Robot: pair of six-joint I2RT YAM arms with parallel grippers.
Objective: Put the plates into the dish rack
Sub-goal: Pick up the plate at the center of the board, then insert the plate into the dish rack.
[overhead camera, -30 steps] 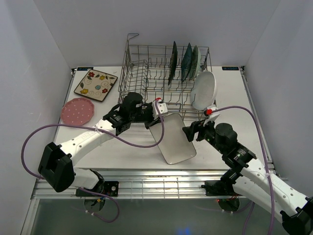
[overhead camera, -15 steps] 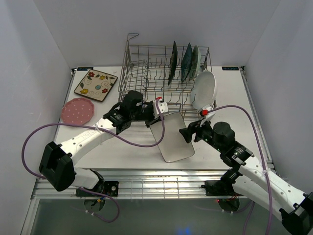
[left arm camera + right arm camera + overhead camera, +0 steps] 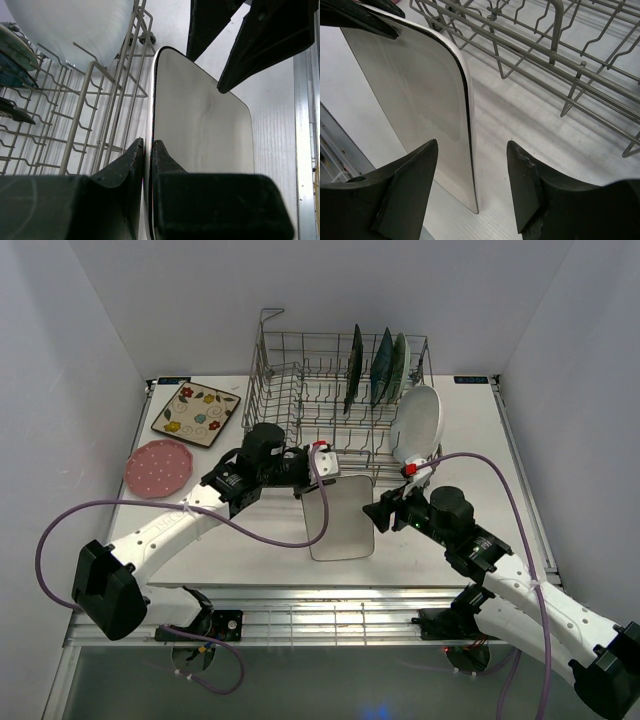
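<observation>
White with a thin dark rim, the rectangular glazed plate [image 3: 340, 525] is tipped nearly on edge, its lower edge in the air above the pale table [image 3: 250, 552], just in front of the grey wire dish rack [image 3: 278, 400]. The left gripper [image 3: 148, 146] pinches its upper edge. The right gripper [image 3: 472, 146], fingers spread, straddles a side edge without touching. This looks like a handover or steadying: next, the right fingers likely close before the plate is lifted over the rack wall.

Before the dish rack [image 3: 300, 375], the rectangular plate [image 3: 340, 520] is between my left end effector [image 3: 321, 478] and right end effector [image 3: 376, 512], with the square plate [image 3: 196, 412] and round plate [image 3: 158, 466] on the surface [image 3: 250, 550] to the left.
</observation>
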